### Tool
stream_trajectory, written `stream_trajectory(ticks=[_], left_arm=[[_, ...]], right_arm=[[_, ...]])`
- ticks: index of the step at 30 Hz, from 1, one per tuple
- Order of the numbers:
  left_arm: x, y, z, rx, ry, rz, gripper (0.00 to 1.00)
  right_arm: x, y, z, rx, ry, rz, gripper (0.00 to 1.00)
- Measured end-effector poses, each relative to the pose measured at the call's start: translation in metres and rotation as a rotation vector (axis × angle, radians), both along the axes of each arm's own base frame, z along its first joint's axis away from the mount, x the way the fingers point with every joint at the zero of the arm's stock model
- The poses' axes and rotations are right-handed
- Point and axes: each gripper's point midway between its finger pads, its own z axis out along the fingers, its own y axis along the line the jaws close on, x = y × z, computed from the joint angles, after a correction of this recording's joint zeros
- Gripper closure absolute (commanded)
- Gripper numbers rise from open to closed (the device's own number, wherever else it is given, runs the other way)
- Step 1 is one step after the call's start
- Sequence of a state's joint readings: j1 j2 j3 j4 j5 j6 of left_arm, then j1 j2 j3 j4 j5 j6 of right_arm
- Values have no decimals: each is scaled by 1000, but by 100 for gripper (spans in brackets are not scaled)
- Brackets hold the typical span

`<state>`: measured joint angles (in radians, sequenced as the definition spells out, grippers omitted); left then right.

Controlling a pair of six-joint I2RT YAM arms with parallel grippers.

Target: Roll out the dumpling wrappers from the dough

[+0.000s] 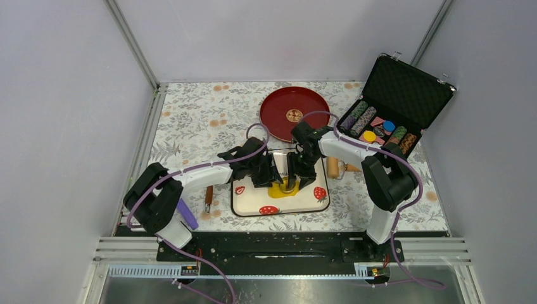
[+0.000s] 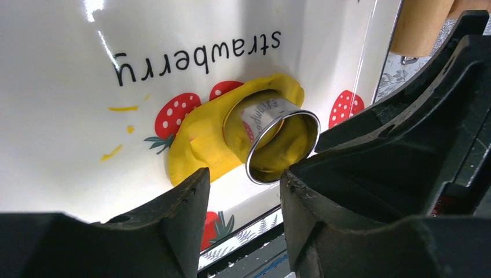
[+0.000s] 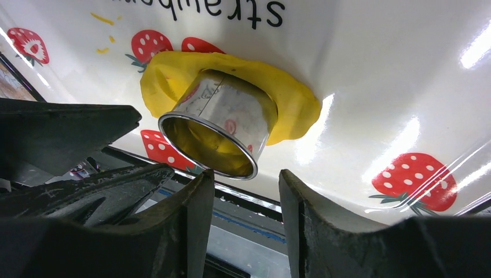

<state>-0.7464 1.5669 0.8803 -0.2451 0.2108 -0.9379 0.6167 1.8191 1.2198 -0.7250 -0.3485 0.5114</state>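
Dough (image 2: 194, 145): flattened ragged patch lying on strawberry-print board (image 2: 52, 145), near its front-centre. Metal ring cutter (image 2: 272, 136) stands in the patch, axis upright to board, open end up, dough showing inside the ring. No cut wrapper lying free.

L gripper (image 2: 243, 179): jaws apart, nothing between. R gripper (image 3: 244, 179): same, released.

Cutter sits btwn the two, L approaching from its left, R from its right, both just beside it. Cannot tell which is nearer.

Judgement: next grab needs jaws straddling the ring wall, then pull along the upright axis.
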Motion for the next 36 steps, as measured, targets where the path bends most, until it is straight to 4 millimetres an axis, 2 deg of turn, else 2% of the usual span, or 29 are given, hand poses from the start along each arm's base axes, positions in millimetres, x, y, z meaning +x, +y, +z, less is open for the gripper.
stream_trajectory(ticks=[7,12,20,27,36], left_arm=[[-1,-5,-2,-19,7,-19,65],[-1,-6,-5,-16,13,-23,68],[-1,-6,-12,-6,24,-24,73],[0,-7,-16,-3,27,-23,79],[4,-11,-17,-17,16,-21,91]], right_arm=[[7,-5,3,13,-8,-25,52],[18,-10,9,60,-22,-67,55],[21,-3,11,122,-24,-68,66],[22,-2,4,116,-15,-69,70],[21,-2,-3,115,-1,-64,83]])
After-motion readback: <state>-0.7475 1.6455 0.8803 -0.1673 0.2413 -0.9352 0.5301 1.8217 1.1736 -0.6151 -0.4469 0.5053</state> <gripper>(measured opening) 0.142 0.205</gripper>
